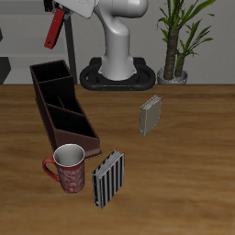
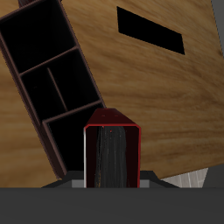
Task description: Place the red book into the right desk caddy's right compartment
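Fingers [image 1: 62, 11] clenched on red book [image 1: 55, 29], book hanging tilted, high above right desk caddy [image 1: 61, 103]

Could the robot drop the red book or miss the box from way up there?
Maybe. The red book is held high above the right desk caddy, so a release now would be a long fall. It hangs tilted, and the caddy's sections are narrow, so it might catch a divider or a wall. In the wrist view the caddy lies slanted against the book, so the gripper may need turning first.
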{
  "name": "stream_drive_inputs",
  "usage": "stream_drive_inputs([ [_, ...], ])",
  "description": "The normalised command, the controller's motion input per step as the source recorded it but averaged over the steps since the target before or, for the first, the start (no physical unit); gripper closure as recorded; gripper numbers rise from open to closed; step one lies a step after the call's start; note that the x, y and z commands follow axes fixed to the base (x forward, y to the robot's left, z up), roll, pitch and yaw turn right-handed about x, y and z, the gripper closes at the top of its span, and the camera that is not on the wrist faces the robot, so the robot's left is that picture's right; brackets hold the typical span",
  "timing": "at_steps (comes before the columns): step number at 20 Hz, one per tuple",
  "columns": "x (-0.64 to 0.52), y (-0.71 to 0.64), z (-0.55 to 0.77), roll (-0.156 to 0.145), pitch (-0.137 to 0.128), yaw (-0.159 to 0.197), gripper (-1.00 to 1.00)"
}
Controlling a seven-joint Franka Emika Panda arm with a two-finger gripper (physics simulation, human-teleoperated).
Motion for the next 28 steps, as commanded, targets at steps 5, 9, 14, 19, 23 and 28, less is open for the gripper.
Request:
stream_drive_inputs([
  [5,-0.02,0.15,-0.05,0.014,-0.004,-0.041,1.0],
  [9,0.02,-0.05,-0.16,-0.011,0.012,-0.01,1.0],
  [14,0.01,-0.19,-0.2,-0.035,0.024,-0.054,1.0],
  [19,0.04,-0.02,-0.1,-0.004,0.011,-0.026,1.0],
  [23,0.03,0.02,-0.09,-0.006,0.003,-0.046,1.0],
  [28,0.04,0.14,-0.08,0.041,-0.006,-0.012,1.0],
])
